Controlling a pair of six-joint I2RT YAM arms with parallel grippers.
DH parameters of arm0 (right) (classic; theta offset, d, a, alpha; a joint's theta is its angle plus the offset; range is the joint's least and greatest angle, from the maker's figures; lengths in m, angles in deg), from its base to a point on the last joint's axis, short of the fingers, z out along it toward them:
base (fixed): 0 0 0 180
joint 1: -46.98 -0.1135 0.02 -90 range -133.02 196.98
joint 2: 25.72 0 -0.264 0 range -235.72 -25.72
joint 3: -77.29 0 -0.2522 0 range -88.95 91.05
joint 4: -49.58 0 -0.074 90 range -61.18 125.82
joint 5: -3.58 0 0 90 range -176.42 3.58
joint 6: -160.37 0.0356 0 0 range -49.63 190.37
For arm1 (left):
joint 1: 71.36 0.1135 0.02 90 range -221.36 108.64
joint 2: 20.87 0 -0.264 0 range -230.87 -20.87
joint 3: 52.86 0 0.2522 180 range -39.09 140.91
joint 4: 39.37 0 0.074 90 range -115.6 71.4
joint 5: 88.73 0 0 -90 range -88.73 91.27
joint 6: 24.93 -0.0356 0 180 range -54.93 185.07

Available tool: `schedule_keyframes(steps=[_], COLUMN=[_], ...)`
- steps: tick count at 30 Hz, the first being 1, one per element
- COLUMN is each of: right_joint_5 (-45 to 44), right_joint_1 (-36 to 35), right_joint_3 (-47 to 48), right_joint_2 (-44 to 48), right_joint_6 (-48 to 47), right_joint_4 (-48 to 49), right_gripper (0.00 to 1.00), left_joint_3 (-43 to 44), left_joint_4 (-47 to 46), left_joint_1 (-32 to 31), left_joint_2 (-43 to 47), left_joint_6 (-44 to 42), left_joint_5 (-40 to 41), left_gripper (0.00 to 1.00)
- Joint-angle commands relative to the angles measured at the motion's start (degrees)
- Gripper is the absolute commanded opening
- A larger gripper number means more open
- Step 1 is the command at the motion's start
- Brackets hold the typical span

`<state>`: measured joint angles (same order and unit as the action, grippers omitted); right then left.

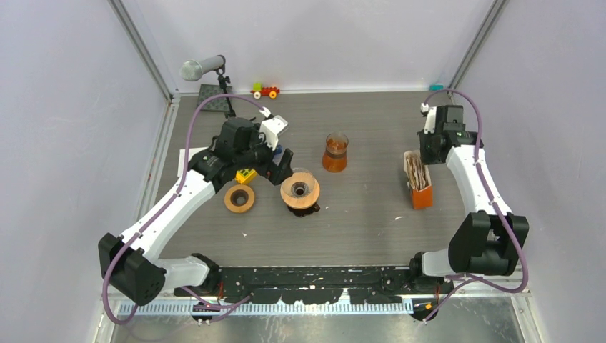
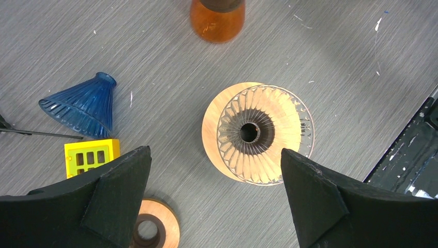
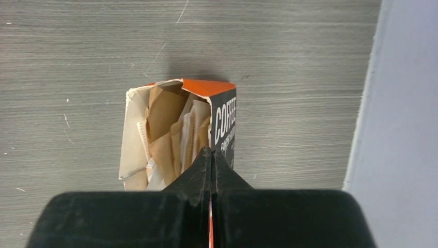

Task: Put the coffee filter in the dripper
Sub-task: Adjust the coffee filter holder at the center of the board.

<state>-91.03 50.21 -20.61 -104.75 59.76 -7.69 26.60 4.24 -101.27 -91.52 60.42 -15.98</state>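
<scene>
While the right gripper (image 3: 210,153) stands over the filter box (image 3: 225,120), its two fingers are pressed together with no gap between the tips. The tips sit at the open mouth of the box, at the edge of the coffee filters (image 3: 165,129) packed inside. Whether a filter is pinched between them cannot be told. The filters, brown and white, stand upright in the box, and the box stands on the table (image 2: 335,77) near its right edge, well apart from the dripper (image 2: 261,134).

The left gripper (image 2: 215,154) is spread wide and holds nothing. It hangs above the dripper, one finger to each side, touching neither rim nor base. The dripper – a clear ribbed glass cone on a round wooden base – stands upright near the table's centre, and its bowl is bare down to the drain hole.

Other items on the table:
- a blue ribbed cone (image 2: 82,106), lying on its side to the left of the dripper;
- a yellow block (image 2: 90,157) just beside the blue cone;
- a wooden ring (image 2: 155,227), partly hidden by the left finger;
- an amber glass vessel (image 2: 217,20) beyond the dripper – apart from it.
</scene>
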Motion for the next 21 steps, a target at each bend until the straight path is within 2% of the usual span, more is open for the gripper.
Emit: schedule_keyframes(steps=[1, 6, 9, 21], right_joint_5=[10.4, 11.0, 11.2, 12.6], right_joint_1=[2.6, 3.3, 4.3, 5.5], right_joint_3=[-2.2, -3.6, -3.4, 0.3], right_joint_2=[-0.9, -1.9, -2.1, -0.2], right_joint_6=[1.3, 0.6, 0.3, -1.1], right_joint_4=[4.2, 5.0, 4.7, 2.4], right_gripper=[0.01, 0.01, 0.04, 0.36], left_joint_3=[2.5, 2.3, 2.3, 2.2], left_joint_4=[-1.7, -1.8, -1.9, -1.9], left_joint_1=[0.2, 0.2, 0.2, 0.2], left_joint_2=[0.5, 0.1, 0.0, -0.1], left_joint_6=[1.0, 1.1, 1.5, 1.4], left_joint_5=[-1.8, -2.1, -2.5, -3.0], left_gripper=[0.98, 0.98, 0.98, 0.98])
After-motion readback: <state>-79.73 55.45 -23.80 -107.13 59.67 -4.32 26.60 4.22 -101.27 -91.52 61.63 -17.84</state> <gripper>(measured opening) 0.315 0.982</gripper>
